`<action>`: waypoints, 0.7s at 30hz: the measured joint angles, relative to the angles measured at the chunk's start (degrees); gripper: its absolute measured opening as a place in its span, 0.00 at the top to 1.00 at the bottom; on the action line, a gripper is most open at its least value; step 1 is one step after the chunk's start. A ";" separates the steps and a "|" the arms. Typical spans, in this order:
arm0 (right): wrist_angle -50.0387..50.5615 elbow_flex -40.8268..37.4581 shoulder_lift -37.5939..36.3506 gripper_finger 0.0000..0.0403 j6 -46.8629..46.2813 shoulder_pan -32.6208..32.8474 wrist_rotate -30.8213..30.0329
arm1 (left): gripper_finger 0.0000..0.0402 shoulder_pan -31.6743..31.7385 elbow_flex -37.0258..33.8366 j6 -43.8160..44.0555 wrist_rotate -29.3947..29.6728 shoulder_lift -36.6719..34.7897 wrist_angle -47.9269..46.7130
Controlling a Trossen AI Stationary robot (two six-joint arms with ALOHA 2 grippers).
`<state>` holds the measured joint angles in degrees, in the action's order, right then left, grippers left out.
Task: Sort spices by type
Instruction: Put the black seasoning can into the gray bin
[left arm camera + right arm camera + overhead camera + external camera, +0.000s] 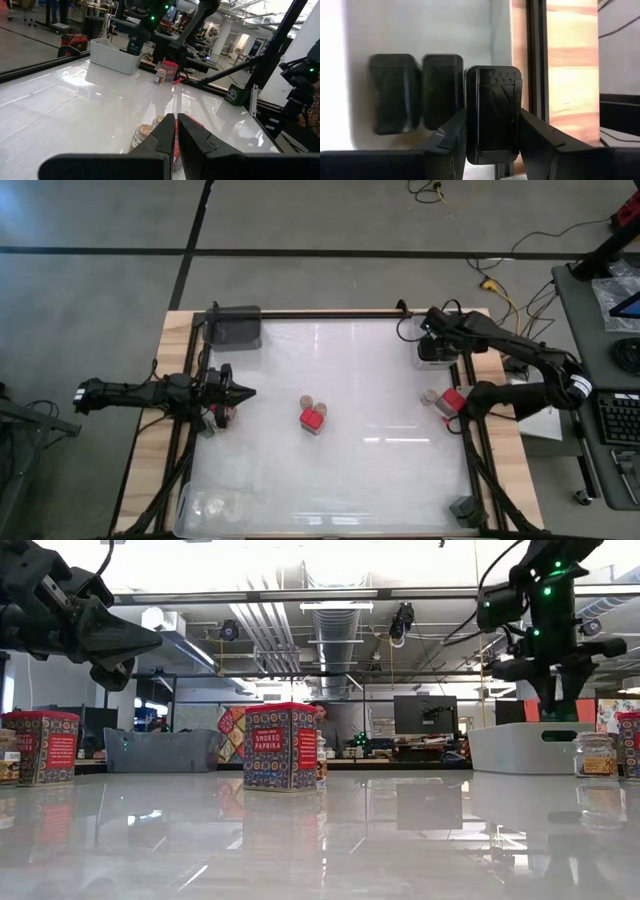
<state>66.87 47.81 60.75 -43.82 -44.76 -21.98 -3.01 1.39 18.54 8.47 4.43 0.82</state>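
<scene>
Black spice container sits clamped between right gripper's jaws.

Glossy white counter mirroring the ceiling lights, pale raw wood frame at its edges, printed red tin, matt black container.

Only a red tin with jars blocks the table's open middle.

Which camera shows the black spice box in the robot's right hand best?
The right wrist view: the black spice box fills it, clamped in the right hand above two more in the white bin. The high view hides it behind the arm; the low and left wrist views show it only small.
</scene>
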 joint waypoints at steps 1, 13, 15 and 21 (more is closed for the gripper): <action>-0.27 -0.39 0.00 0.66 0.03 -0.41 -0.04 | 0.99 -0.02 0.00 -0.01 0.00 0.00 0.00; -3.17 -2.97 0.48 0.65 0.93 -0.67 0.84 | 0.99 0.00 0.00 -0.01 0.00 0.00 0.00; -3.21 -2.99 0.48 0.65 0.97 -0.67 0.02 | 0.99 0.00 0.00 -0.01 0.00 0.00 0.00; -3.37 -3.02 0.55 0.65 0.97 -0.67 -0.28 | 0.99 0.00 0.00 -0.01 -0.02 0.00 0.00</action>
<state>63.50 44.79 61.30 -42.85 -45.43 -22.26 -3.01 1.39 18.53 8.45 4.43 0.82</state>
